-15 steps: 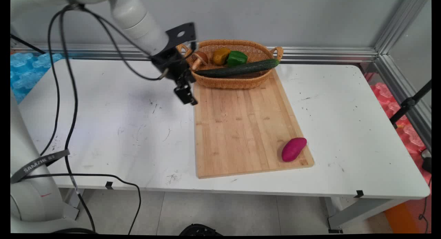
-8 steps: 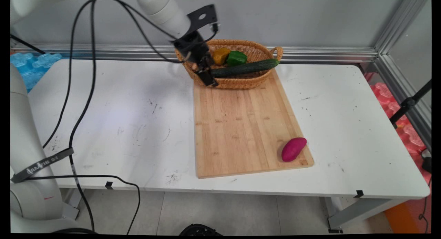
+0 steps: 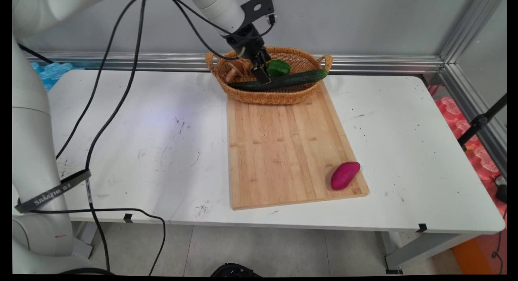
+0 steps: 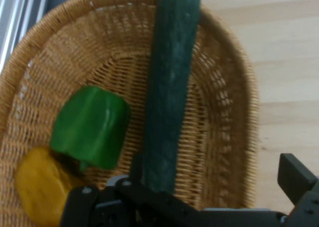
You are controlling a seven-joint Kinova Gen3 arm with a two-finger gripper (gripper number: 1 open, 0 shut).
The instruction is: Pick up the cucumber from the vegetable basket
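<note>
My black gripper hangs open over the wicker basket at the far end of the cutting board, holding nothing. A long dark green cucumber lies across the basket just below the fingers. A green pepper sits to the gripper's right, and a brown mushroom-like piece to its left. In the hand view the cucumber runs up the middle over the basket, with the green pepper and a yellow pepper beside it. The arm hides the yellow pepper in the main view.
A purple sweet potato lies on the board's near right corner. Black cables hang from the arm over the table's left side. An aluminium rail runs along the wall behind the basket.
The gripper has left the board's far left corner and moved right, from beside the basket to above its middle. The vegetables have not moved.
</note>
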